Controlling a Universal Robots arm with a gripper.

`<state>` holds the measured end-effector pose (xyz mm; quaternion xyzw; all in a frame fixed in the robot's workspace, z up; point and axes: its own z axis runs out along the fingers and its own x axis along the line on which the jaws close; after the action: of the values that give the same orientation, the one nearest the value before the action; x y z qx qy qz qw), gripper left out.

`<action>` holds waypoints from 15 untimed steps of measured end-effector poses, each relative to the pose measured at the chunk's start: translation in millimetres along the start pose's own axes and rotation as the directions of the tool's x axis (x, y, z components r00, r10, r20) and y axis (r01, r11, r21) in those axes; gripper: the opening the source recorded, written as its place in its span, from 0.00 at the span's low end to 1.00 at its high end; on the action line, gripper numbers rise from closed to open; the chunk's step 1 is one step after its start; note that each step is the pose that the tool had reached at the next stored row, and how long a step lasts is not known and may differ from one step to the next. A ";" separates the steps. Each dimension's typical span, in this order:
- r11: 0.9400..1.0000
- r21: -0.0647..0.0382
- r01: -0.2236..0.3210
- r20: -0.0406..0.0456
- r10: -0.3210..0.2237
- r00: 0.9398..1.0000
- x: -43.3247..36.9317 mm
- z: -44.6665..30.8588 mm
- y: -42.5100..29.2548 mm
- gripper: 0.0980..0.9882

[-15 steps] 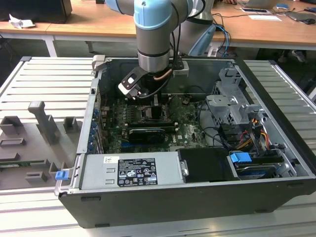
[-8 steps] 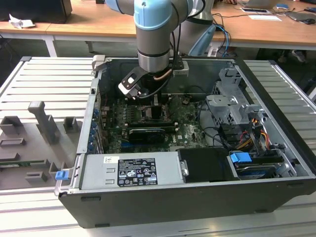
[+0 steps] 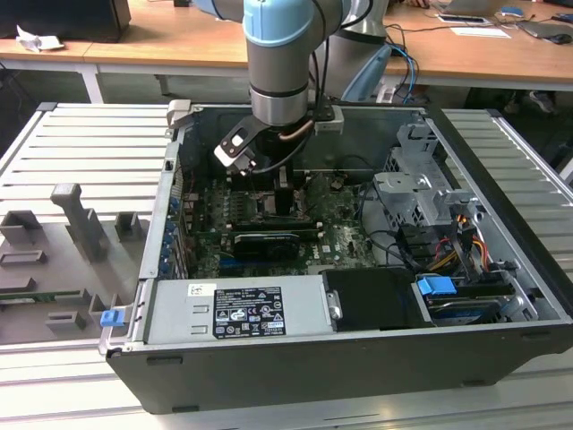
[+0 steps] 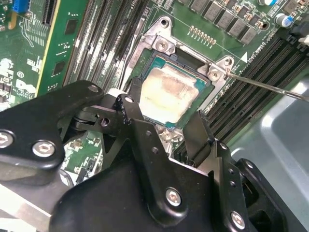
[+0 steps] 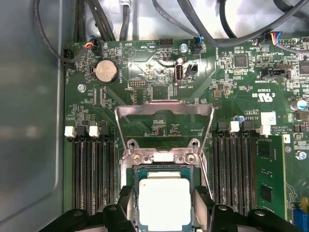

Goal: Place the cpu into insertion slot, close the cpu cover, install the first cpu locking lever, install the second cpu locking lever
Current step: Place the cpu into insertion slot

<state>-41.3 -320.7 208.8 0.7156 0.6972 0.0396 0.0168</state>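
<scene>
While flanking the cpu (image 5: 164,203), fingers (image 5: 203,199) stand apart.

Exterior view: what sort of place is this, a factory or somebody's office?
Most likely a robotics lab or test workshop. An opened computer case sits on a slatted metal bench under a robot arm, grey moulded holders lie beside it, and wooden desks stand behind.

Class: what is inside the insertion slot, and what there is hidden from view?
The cpu lies flat inside the insertion slot, metal face up, between the fingers of the open gripper. The cpu cover is swung open. The slot's floor under the chip is covered.
</scene>
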 end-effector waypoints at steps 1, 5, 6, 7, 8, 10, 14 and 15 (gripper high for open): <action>1.000 0.003 0.000 0.000 0.000 1.000 0.1 -0.5 0.8 0.56; 1.000 0.014 0.000 0.001 0.000 1.000 0.0 -1.4 3.8 0.35; 1.000 0.015 -0.001 0.001 0.001 1.000 0.0 -1.8 3.8 0.22; 1.000 0.015 0.000 0.002 0.000 1.000 0.0 -2.1 3.9 0.15; 1.000 0.015 0.002 0.002 -0.002 1.000 0.0 -2.3 3.9 0.15; 1.000 0.015 0.003 0.002 -0.003 1.000 0.0 -3.3 4.0 0.01; 1.000 0.015 0.003 0.002 -0.003 1.000 0.1 -4.9 4.1 0.01; 1.000 0.015 0.003 0.002 -0.003 1.000 0.1 -5.2 4.2 0.01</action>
<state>-37.6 -320.9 214.3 0.7147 0.6985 0.0338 0.0123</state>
